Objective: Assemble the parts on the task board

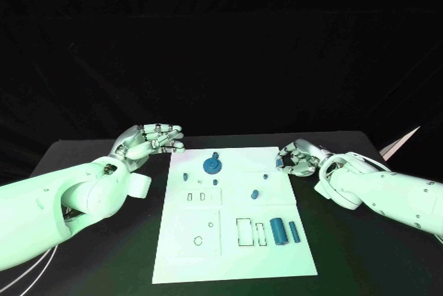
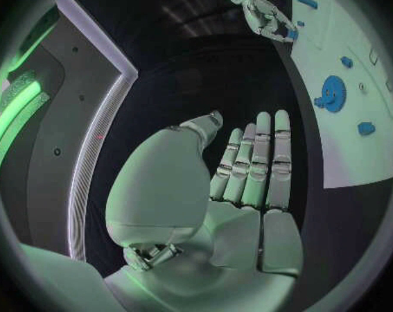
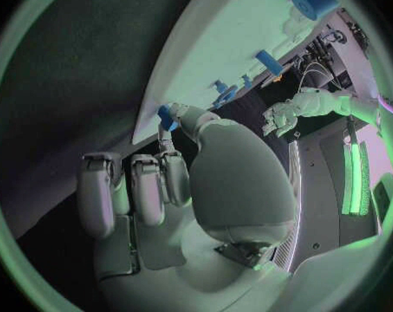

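Note:
The white task board [image 1: 231, 257] lies mid-table. On it a round blue part [image 1: 213, 164] stands near the far end, small blue parts [image 1: 255, 194] are scattered around the middle, and two blue cylinders [image 1: 278, 231] lie at its near right. My right hand [image 1: 297, 158] hovers at the board's far right edge and pinches a small blue part [image 3: 168, 114] between thumb and finger. My left hand [image 1: 152, 141] hangs off the far left corner, fingers loosely bent, holding nothing. The left wrist view shows the round blue part [image 2: 332, 90] and the right hand [image 2: 265, 14].
Rectangular and round outlines are drawn on the board's near half. Black table [image 1: 360, 257] surrounds the board on all sides. A pale object [image 1: 402, 142] juts up at the table's far right corner.

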### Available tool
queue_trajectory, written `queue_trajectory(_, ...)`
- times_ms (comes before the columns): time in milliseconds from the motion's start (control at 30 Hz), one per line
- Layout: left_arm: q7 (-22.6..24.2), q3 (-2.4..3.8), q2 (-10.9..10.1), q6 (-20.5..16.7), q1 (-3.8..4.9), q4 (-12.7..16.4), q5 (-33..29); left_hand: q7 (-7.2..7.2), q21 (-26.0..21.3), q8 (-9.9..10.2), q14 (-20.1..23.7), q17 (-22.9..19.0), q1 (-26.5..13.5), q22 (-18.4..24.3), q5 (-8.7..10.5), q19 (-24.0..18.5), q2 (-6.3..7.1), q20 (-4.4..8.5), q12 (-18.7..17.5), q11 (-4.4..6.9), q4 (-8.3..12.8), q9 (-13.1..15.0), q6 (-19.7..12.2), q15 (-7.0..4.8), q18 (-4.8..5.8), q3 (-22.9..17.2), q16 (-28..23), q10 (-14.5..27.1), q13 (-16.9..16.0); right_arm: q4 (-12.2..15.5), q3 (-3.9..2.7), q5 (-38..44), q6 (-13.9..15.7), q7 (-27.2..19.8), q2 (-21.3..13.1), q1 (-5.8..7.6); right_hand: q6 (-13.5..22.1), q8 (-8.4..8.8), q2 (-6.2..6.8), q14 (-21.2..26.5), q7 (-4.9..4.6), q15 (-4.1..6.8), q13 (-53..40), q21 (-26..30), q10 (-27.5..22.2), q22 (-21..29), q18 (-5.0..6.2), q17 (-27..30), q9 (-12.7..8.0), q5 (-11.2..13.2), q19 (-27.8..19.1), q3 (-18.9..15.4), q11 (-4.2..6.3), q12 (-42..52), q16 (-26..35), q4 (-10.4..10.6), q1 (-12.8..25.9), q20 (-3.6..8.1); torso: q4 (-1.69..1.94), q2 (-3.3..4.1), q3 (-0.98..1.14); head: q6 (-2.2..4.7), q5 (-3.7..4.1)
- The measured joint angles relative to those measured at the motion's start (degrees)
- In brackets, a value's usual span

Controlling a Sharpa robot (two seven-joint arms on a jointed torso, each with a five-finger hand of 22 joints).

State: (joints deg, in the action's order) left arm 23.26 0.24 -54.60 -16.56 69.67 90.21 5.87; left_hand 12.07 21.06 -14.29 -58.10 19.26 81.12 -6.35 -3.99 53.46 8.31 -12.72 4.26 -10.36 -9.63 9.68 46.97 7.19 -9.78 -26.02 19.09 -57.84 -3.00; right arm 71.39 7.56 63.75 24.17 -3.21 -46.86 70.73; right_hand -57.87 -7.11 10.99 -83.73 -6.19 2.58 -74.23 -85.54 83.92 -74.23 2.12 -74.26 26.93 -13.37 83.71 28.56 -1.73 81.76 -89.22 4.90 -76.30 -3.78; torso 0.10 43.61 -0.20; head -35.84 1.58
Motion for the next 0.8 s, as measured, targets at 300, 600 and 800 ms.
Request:
queue_trajectory(300, 0.0, 0.0, 0.0, 0.0, 0.0, 0.0, 0.0, 0.0, 0.0, 0.0, 0.0, 0.0, 0.0, 0.0, 0.0, 0.0, 0.0, 0.0, 0.0, 0.0, 0.0, 0.0, 0.0, 0.0, 0.0, 0.0, 0.0, 0.0, 0.0, 1.0, -0.01, 0.1, 2.6, 0.7, -0.3, -0.01, -0.1, -0.44, 0.0, 0.0, 0.1, 0.0, 0.0, -0.7, 0.0, 0.0, 0.0, 0.0, 0.0, 0.4, 0.0, 0.0, 0.01, 0.0, 0.0, 0.0, 0.0, 0.01, 0.02, -0.01, -0.01, 0.01, 0.04)
queue_trajectory(600, 0.0, 0.0, 0.0, 0.0, 0.0, -0.2, 0.0, 0.0, 0.0, 0.0, 0.0, 0.0, 0.0, 0.0, 0.0, 0.0, 0.0, 0.0, 0.0, 0.0, 0.0, 0.0, 0.0, 0.0, 0.0, 0.0, 0.0, 0.0, 0.0, 8.2, -0.19, 0.8, 3.3, 7.6, -1.6, 1.04, -0.1, -0.45, 0.0, 0.0, 0.1, -0.01, 0.0, -0.7, 0.0, 0.0, -0.01, 0.0, 0.0, 0.4, 0.0, 0.9, 0.0, 0.0, 0.0, -0.9, 0.0, 0.01, -0.09, -0.13, -0.02, -0.12, -0.02)
queue_trajectory(800, -0.1, -0.01, 0.2, 0.0, 0.0, -0.6, 0.0, 0.0, 0.0, 0.0, 0.0, 0.0, 0.0, 0.0, 0.0, 0.0, 0.0, 0.0, 0.0, 0.0, 0.0, 0.0, 0.0, 0.0, 0.0, 0.0, 0.0, 0.0, 0.0, 15.3, -0.28, 2.8, 4.3, 13.7, -0.9, 1.95, 0.7, -1.1, -0.74, 0.0, 0.08, -0.01, 0.0, -0.7, 0.0, 0.0, -0.01, 0.0, 0.1, 0.4, 0.0, 0.9, 0.0, 0.0, 0.0, -0.9, 0.7, 0.0, -0.13, -0.29, -0.03, -0.77, -0.77)
